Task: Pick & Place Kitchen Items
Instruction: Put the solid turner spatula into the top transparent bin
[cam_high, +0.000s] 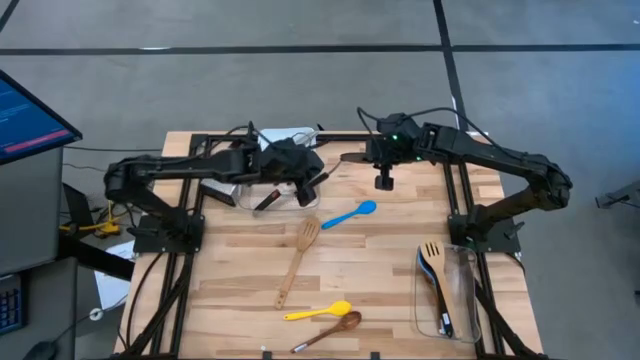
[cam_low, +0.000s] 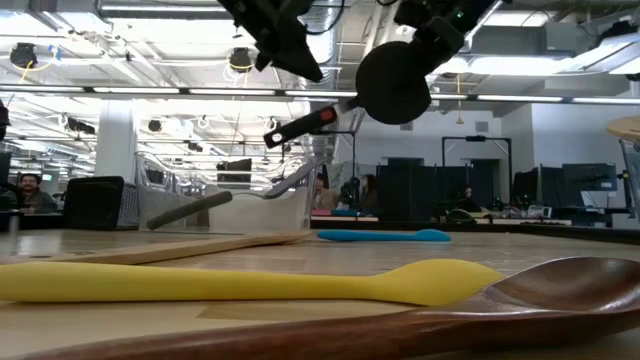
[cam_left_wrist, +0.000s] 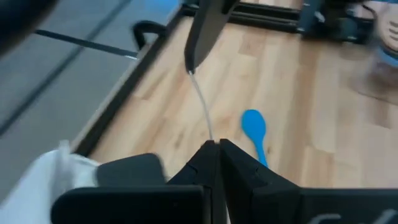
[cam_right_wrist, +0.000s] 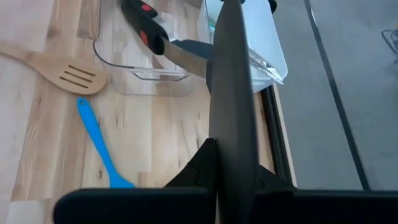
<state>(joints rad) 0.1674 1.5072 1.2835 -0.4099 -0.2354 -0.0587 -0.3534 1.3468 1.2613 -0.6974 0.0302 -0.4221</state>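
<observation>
Left: your left gripper (cam_high: 318, 186) fingers are shut and empty beside the black-and-red handle (cam_high: 272, 198) above the clear plastic tub (cam_high: 246, 199).
Right: right gripper (cam_high: 352, 157) fingers pinch a black flat spatula (cam_right_wrist: 231, 93) over the bench (cam_high: 380, 270).

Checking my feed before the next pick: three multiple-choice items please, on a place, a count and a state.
1. The blue silicone spoon lies: A in a tub; B in a claw; C on the wooden table.
2. Utensils loose on the table: A two; B four; C six.
3. The right claw is: A shut on a long black utensil; B open; C unseen.
C, bare planks surround it. B, blue spoon, yellow silicone spoon, pale wooden slotted turner, dark wooden spoon. A, its fingers clamp it.
</observation>
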